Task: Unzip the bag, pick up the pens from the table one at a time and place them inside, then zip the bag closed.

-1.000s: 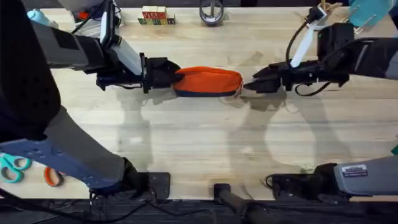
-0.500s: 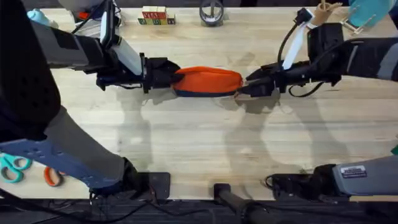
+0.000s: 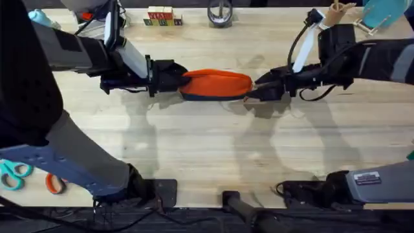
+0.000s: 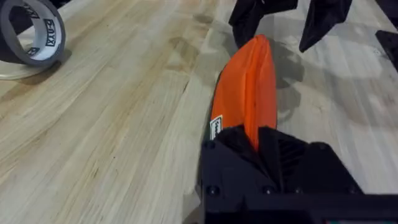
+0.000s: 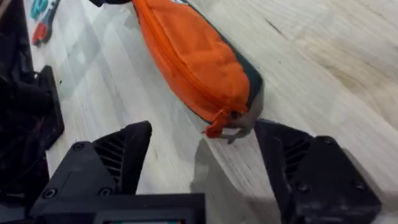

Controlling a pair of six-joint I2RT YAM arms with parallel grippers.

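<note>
right gripper (image 5: pixel 205 168) spread wide around the zipper tab (image 5: pixel 217 124), not touching, orange bag (image 3: pixel 215 85) zipped, mid-table (image 3: pixel 207 149), left gripper (image 3: pixel 176 76) clamped on its far end, fingertips mostly buried in fabric, pens hidden

Bright even light, soft shadows, blurred edges

Overhead looks down; both wrist views closely share the bag (image 3: pixel 217 84).

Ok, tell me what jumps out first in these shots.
The orange bag lies mid-table, zipped, its one end clamped in the left end effector. The right end effector sits open at the other end, by the zipper pull. A tape roll stands at the table's far edge.
</note>
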